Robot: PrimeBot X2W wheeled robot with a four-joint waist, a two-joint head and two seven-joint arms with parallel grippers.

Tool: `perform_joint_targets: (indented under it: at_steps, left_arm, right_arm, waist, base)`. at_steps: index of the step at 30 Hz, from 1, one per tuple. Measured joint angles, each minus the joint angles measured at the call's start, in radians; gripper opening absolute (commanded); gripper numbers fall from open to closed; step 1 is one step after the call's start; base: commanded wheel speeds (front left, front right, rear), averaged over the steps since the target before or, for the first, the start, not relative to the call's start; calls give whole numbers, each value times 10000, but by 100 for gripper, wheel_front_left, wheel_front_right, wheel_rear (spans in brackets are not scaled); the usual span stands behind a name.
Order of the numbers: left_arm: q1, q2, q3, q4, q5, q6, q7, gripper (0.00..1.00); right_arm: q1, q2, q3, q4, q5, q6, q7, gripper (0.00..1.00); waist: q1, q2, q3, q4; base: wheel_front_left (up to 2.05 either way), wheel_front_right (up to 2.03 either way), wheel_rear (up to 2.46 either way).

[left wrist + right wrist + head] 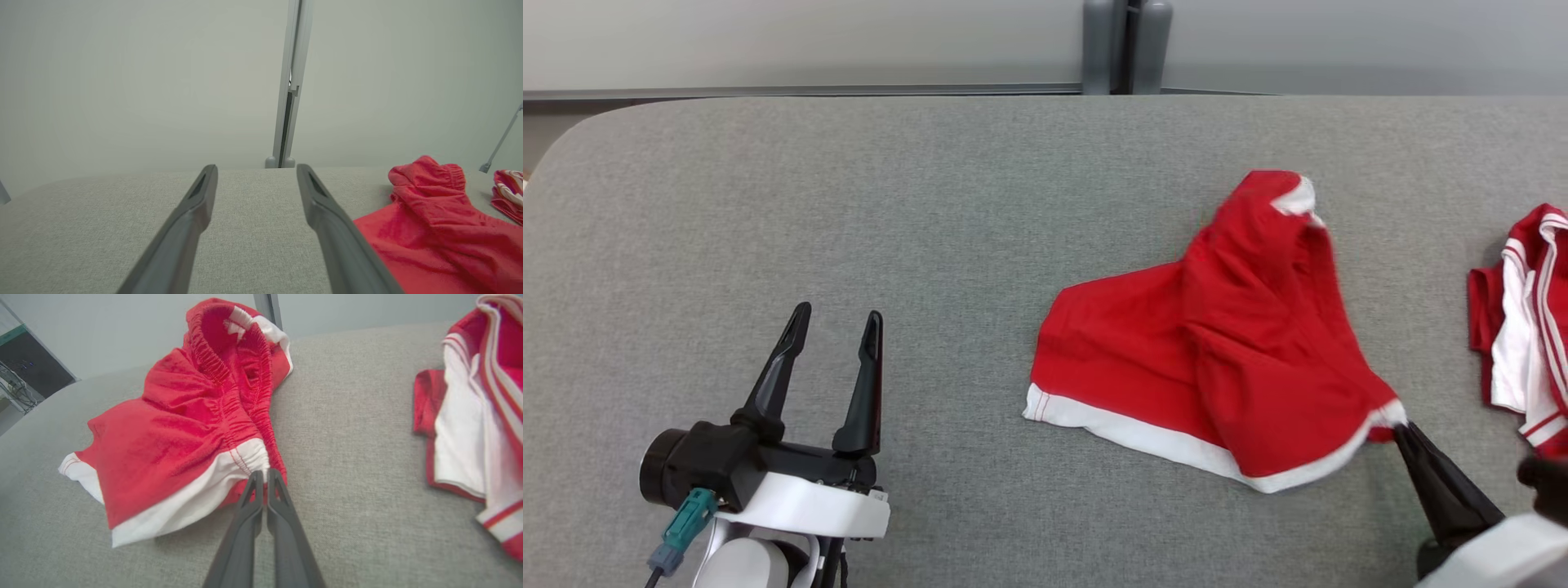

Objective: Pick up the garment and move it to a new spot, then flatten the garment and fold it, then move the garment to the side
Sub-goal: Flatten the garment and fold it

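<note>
Left pincer (838, 313) agape, right pincer (1401, 429) tightly closed

Not reading any text, label, brand, number or sign anywhere. The red garment (1176, 351) is showing plain cloth with white trim. The second garment (1531, 327) is showing red and white panels and stripes. Nothing legible on either.

One red garment (1176, 351), perhaps one striped garment (1531, 327), one grey surface (849, 204), two claws: left claw (837, 314), right claw (1403, 431).
</note>
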Motion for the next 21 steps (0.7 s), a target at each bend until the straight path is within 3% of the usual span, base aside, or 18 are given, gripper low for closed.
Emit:
perform_joint_targets:
  at_steps: [3,7,8,9,21]
  left_arm:
    - [2,71,-4,-27,-2,2,42,100]
    - [1,153,-6,-50,-12,2,81,100]
    - [1,171,-12,-48,-13,2,117,100]
    - [1,178,-15,-44,-17,2,127,100]
    - [735,343,59,4,-148,178,280,100]
  right_arm:
    - [686,332,-709,-19,-430,-2,94,0]
    - [969,654,-905,27,-725,-2,284,0]
    - [966,715,-913,13,-763,-2,301,28]
    - [965,775,-961,-31,-821,-2,311,100]
    - [985,1003,-1622,-2036,-1592,-2,-282,100]
  waist:
    - [0,0,-32,-138]
    - [-1,0,-27,-234]
    - [0,0,-36,-252]
    - [-1,0,-55,-265]
    - [0,0,-825,-384]
  base:
    - [0,0,0]
    - [0,0,0]
    - [0,0,0]
    - [0,0,0]
    - [0,0,0]
